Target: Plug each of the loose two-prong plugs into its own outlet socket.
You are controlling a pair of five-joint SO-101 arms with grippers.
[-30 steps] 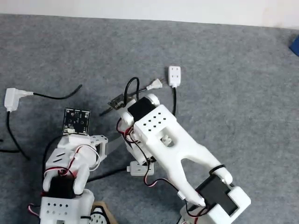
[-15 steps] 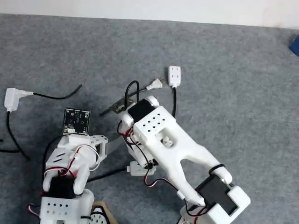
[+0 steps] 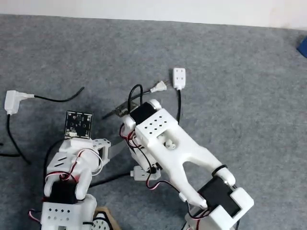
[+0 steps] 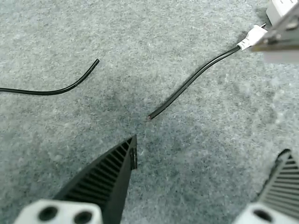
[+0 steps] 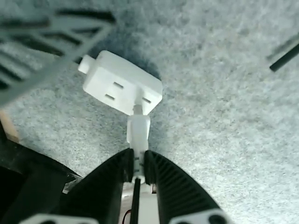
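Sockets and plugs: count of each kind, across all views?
Outlet sockets: 3 (left socket, upper socket, lower socket)
Two-prong plugs: 3 (plug at left socket, loose plug, held plug in right claw)
Total: 6

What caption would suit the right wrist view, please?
Right gripper shut on a white plug, its tip against a white outlet socket.

One plug [image 5: 138, 130] against outlet socket [image 5: 122, 83]
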